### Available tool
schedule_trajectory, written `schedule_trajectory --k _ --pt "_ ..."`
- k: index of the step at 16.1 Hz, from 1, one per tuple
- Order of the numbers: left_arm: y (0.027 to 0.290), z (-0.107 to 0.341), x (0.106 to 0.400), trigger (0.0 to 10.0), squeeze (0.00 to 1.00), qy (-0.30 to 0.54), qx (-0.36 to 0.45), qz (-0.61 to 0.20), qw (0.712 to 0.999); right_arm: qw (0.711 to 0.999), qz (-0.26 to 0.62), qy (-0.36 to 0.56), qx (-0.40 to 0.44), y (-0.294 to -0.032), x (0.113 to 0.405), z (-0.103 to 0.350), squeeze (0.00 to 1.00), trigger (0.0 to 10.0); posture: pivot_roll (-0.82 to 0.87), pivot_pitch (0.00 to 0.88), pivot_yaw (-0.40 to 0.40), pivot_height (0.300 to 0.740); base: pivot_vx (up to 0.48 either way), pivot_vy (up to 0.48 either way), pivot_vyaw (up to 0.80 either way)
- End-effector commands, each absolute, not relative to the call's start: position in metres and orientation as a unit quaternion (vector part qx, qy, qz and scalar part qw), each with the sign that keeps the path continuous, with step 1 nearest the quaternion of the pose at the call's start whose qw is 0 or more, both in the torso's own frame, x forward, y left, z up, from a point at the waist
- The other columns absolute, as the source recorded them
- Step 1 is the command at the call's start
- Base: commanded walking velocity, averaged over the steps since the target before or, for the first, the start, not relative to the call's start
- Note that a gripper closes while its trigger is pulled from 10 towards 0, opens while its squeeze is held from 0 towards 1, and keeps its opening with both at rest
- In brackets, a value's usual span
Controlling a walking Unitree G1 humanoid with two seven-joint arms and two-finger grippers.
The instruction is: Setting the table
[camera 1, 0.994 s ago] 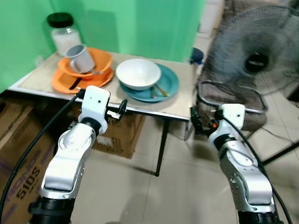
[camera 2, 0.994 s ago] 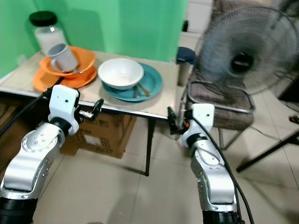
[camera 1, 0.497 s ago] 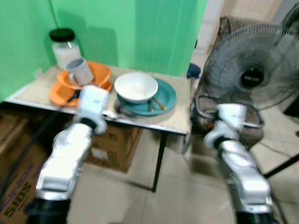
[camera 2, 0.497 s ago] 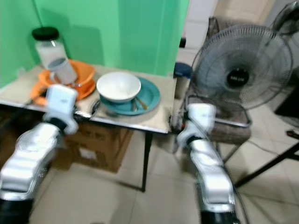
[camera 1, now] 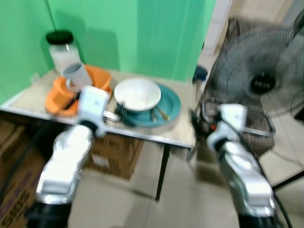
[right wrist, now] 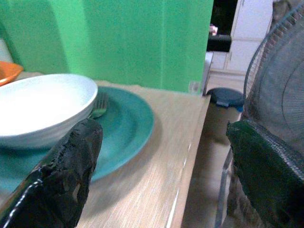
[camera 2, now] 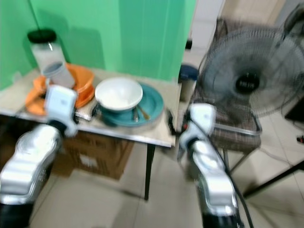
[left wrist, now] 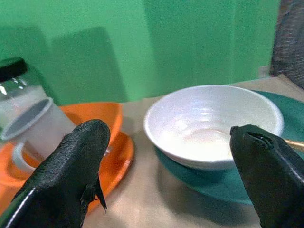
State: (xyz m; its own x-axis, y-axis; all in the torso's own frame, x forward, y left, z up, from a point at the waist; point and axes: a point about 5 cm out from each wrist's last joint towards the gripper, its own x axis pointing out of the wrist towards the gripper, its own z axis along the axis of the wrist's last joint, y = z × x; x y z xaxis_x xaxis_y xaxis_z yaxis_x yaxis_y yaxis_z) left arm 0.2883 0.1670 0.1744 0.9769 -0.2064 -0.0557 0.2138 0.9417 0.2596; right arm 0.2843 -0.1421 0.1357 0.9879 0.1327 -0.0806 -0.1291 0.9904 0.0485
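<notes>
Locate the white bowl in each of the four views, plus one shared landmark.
Left eye: white bowl centre-left, on teal plate.
Right eye: upper left of centre.
Left wrist: centre-right, between the black fingers.
Right wrist: left edge.
Shared landmark: the teal plate under it.

From my head, two eyes look forward and down over both my silver arms at the table (camera 1: pixel 178 135) and the fan (camera 1: pixel 263 85) beyond, both frames soft with blur. My left wrist camera sits low and close at the table's edge, sighting between its spread fingers (left wrist: pixel 71 171) at the white bowl (left wrist: pixel 211 123) and orange plates (left wrist: pixel 114 152). My right wrist camera, equally low, faces along the table's corner. Both wrist views share the white bowl on the teal plate (right wrist: pixel 126 126), as do my eyes.
</notes>
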Motion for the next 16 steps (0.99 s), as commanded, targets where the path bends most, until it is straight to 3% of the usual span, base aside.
schedule_trajectory --k 1,5,10,11,16 --pt "0.158 0.177 0.288 10.0 0.00 0.006 0.137 -0.122 0.983 0.998 0.042 0.039 0.005 -0.153 0.289 0.137 0.00 10.0 0.14 0.000 -0.055 0.740 0.319 0.000 0.80" --pt "0.159 0.177 0.288 10.0 0.00 0.006 0.144 -0.123 0.982 0.998 0.055 0.039 0.016 -0.150 0.296 0.138 0.00 10.0 0.15 0.000 -0.062 0.740 0.311 0.000 0.71" --pt "0.155 0.179 0.287 10.0 0.00 0.002 0.160 -0.147 0.976 0.995 0.038 0.045 0.082 -0.153 0.303 0.136 0.00 10.0 0.16 0.000 -0.063 0.740 0.230 0.000 0.00" --pt "0.154 0.179 0.286 10.0 0.00 0.000 0.160 -0.156 0.975 0.994 0.035 0.043 0.094 -0.154 0.304 0.137 1.00 10.0 0.16 0.000 -0.063 0.740 0.000 0.000 0.00" --pt "0.140 0.176 0.276 10.0 0.00 -0.003 0.154 -0.261 0.953 0.984 0.039 0.127 0.119 -0.160 0.323 0.126 1.00 10.0 0.15 0.000 -0.066 0.740 0.000 0.000 0.00"
